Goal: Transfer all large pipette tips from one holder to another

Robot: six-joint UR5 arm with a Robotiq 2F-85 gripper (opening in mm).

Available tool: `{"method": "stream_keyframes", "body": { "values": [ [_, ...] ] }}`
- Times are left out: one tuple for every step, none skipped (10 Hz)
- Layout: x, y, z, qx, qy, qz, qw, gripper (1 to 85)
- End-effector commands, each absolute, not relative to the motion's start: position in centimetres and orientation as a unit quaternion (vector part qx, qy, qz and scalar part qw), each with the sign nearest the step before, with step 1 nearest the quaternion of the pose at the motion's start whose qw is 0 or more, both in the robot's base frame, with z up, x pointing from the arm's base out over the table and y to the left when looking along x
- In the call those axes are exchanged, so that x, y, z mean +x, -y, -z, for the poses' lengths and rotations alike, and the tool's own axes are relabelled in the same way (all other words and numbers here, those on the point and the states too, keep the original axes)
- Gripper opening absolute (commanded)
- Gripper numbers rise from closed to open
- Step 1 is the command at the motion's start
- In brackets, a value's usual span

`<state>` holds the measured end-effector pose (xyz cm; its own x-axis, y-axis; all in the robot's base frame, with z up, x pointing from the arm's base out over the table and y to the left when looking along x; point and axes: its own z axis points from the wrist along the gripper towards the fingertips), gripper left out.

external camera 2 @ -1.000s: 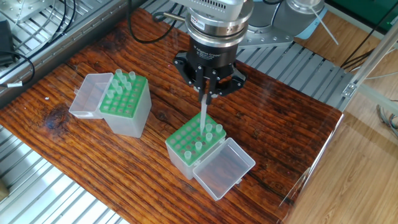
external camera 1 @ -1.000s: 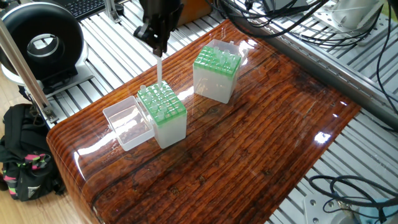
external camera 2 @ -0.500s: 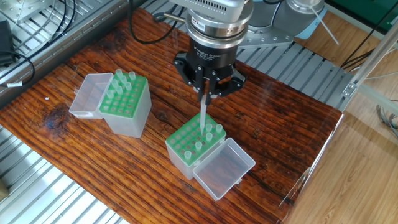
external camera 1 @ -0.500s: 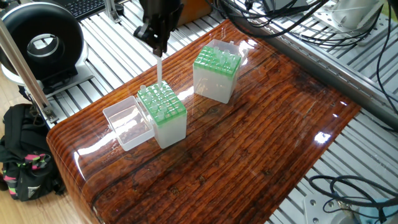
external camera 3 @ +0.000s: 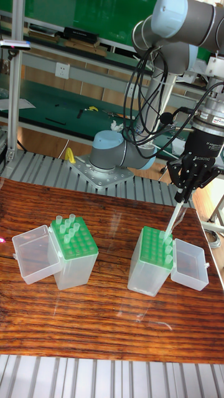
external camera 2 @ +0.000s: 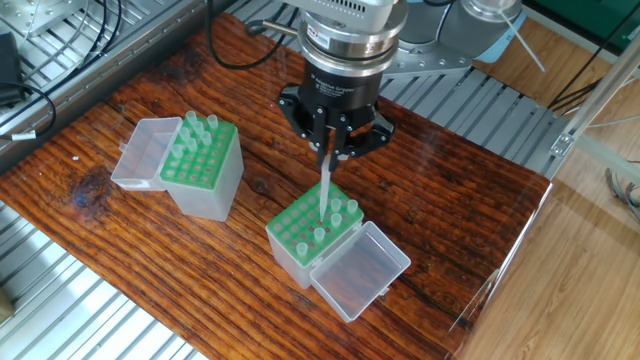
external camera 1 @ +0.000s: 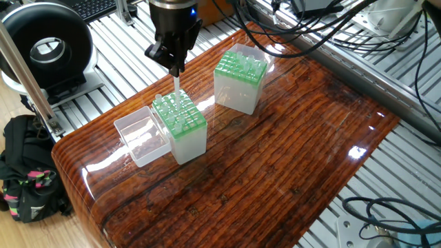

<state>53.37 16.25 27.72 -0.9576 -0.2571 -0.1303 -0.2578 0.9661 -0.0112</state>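
Two tip holders stand on the wooden table (external camera 2: 470, 200), each a translucent box with a green perforated grid on top and a clear hinged lid folded open beside it. The holder under the hand (external camera 2: 305, 240), taken here as the landmark, carries about five seated large pipette tips (external camera 2: 337, 212) along the grid edges nearest its open lid (external camera 2: 360, 270); the exact count is uncertain from the other fixed view. The second holder (external camera 2: 205, 165) stands well apart from the landmark holder, on the side away from that lid, and bears about seven more tips (external camera 2: 200, 125) clustered at the far end of its grid, with its own lid (external camera 2: 145, 155) open on its outer side. The hand (external camera 2: 330, 152) hangs directly above the landmark holder, its two fingers closed on the wide upper end of a single tip (external camera 2: 325, 190), which hangs nearly upright. That tip's point sits at the green grid of the landmark holder, next to the seated tips; whether it has entered a hole cannot be told. The tall fixed view shows the same held tip (external camera 3: 172, 222) slanting from the hand (external camera 3: 184, 198) to the grid.
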Motion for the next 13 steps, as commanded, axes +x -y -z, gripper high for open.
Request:
{"method": "stream_keyframes", "body": {
  "values": [
    [53.7, -16.5, -27.7, -0.131, -0.989, -0.011, 0.069, 1.0],
    [53.6, -16.4, -27.5, -0.131, -0.989, -0.01, 0.066, 1.0],
    [53.6, -16.0, -27.3, -0.134, -0.989, -0.005, 0.065, 1.0],
    [53.5, -15.8, -27.3, -0.135, -0.989, -0.003, 0.064, 1.0],
    [53.5, -15.8, -27.3, -0.135, -0.989, -0.003, 0.063, 1.0],
    [53.3, -15.9, -27.1, -0.134, -0.989, -0.003, 0.059, 1.0],
    [53.2, -16.0, -26.9, -0.132, -0.99, -0.003, 0.057, 1.0],
    [53.1, -16.0, -26.8, -0.132, -0.99, -0.003, 0.056, 1.0],
    [53.1, -16.1, -26.8, -0.132, -0.99, -0.004, 0.056, 1.0],
    [53.1, -16.1, -26.7, -0.134, -0.99, -0.005, 0.054, 1.0],
    [53.1, -16.1, -26.6, -0.135, -0.989, -0.004, 0.053, 1.0],
    [53.2, -16.1, -26.6, -0.135, -0.989, -0.004, 0.054, 1.0],
    [53.3, -16.1, -26.5, -0.136, -0.989, -0.004, 0.055, 1.0]
  ]
}}
